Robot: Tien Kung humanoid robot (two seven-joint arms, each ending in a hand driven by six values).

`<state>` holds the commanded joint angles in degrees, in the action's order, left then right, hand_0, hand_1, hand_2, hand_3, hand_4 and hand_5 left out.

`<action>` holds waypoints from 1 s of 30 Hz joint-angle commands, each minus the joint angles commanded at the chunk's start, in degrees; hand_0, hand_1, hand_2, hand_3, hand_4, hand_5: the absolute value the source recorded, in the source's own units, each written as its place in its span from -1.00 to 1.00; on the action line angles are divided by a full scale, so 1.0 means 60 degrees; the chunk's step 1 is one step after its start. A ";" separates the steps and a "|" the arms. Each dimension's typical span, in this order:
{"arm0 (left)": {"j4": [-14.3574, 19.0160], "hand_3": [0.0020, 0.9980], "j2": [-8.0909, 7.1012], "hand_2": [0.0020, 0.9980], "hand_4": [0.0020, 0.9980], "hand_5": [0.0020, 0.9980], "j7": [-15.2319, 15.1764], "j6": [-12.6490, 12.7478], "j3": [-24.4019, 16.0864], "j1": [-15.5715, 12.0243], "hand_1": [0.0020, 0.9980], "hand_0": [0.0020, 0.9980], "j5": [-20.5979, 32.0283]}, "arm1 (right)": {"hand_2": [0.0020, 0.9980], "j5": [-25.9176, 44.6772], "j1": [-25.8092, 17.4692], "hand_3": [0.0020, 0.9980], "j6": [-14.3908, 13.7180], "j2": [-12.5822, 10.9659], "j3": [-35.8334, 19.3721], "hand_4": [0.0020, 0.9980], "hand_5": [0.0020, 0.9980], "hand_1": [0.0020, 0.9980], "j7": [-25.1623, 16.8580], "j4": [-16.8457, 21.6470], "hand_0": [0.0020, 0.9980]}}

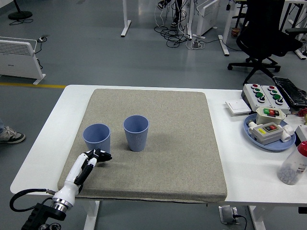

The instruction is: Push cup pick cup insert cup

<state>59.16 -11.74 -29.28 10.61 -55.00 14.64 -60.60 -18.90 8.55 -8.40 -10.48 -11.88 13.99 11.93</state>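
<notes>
Two blue ribbed cups stand upright on the grey mat (163, 110). The left cup (97, 138) sits near the mat's left side, the right cup (136, 132) a little way to its right, with a small gap between them. My left hand (98, 156) comes in from the lower left with its fingers curled, holding nothing. It sits right at the near base of the left cup. The right arm is out of view.
A blue tray (270, 142) with switch boxes sits at the right of the white table (240, 158), behind it a button box (265, 94) and a white plate (237, 107). A red-capped bottle (294, 164) stands at the right edge.
</notes>
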 joint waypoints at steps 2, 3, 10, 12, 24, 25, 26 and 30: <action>-0.0110 0.05 0.0047 0.11 0.05 1.00 -0.0010 -0.0011 0.0020 0.0085 0.21 0.33 0.0052 | 0.38 -0.0006 -0.0001 0.25 0.0001 0.0000 0.0000 -0.61 0.11 0.22 0.0003 0.0001 0.41; -0.0186 0.05 0.0084 0.11 0.05 1.00 -0.0021 -0.0019 0.0032 0.0148 0.21 0.33 0.0092 | 0.38 -0.0009 -0.0002 0.25 0.0002 0.0000 -0.0001 -0.61 0.11 0.22 0.0004 0.0001 0.41; -0.0823 0.05 0.0217 0.11 0.05 1.00 -0.0253 -0.0014 0.0222 0.0658 0.21 0.32 0.0436 | 0.38 -0.0054 -0.0015 0.25 0.0011 0.0006 -0.0031 -0.61 0.11 0.22 0.0022 0.0002 0.41; -0.1009 0.03 0.0219 0.09 0.04 1.00 -0.0300 -0.0015 0.0280 0.0804 0.20 0.31 0.0538 | 0.38 -0.0088 -0.0010 0.25 0.0017 0.0005 -0.0051 -0.61 0.12 0.22 0.0033 -0.0001 0.41; -0.2152 0.02 0.0292 0.09 0.04 1.00 -0.0422 -0.0115 0.0752 0.1740 0.19 0.29 0.1285 | 0.38 -0.0114 -0.0020 0.25 0.0033 -0.0009 -0.0047 -0.60 0.11 0.22 0.0033 0.0001 0.42; -0.2249 0.02 0.0291 0.09 0.04 1.00 -0.0431 -0.0144 0.0819 0.1804 0.19 0.29 0.1505 | 0.38 -0.0132 -0.0025 0.25 0.0035 -0.0007 -0.0057 -0.60 0.11 0.22 0.0038 0.0001 0.42; -0.2338 0.02 0.0293 0.09 0.04 1.00 -0.0439 -0.0171 0.0874 0.1863 0.19 0.29 0.1654 | 0.38 -0.0145 -0.0032 0.25 0.0036 -0.0006 -0.0066 -0.60 0.11 0.22 0.0043 0.0002 0.42; -0.2655 0.02 0.0308 0.09 0.04 1.00 -0.0482 -0.0251 0.1012 0.2057 0.19 0.29 0.2175 | 0.38 -0.0182 -0.0065 0.25 0.0041 -0.0003 -0.0091 -0.60 0.11 0.22 0.0058 0.0004 0.42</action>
<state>43.23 -9.89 -32.17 9.11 -48.93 26.98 -47.55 -19.99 8.16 -8.15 -10.50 -12.43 14.34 11.96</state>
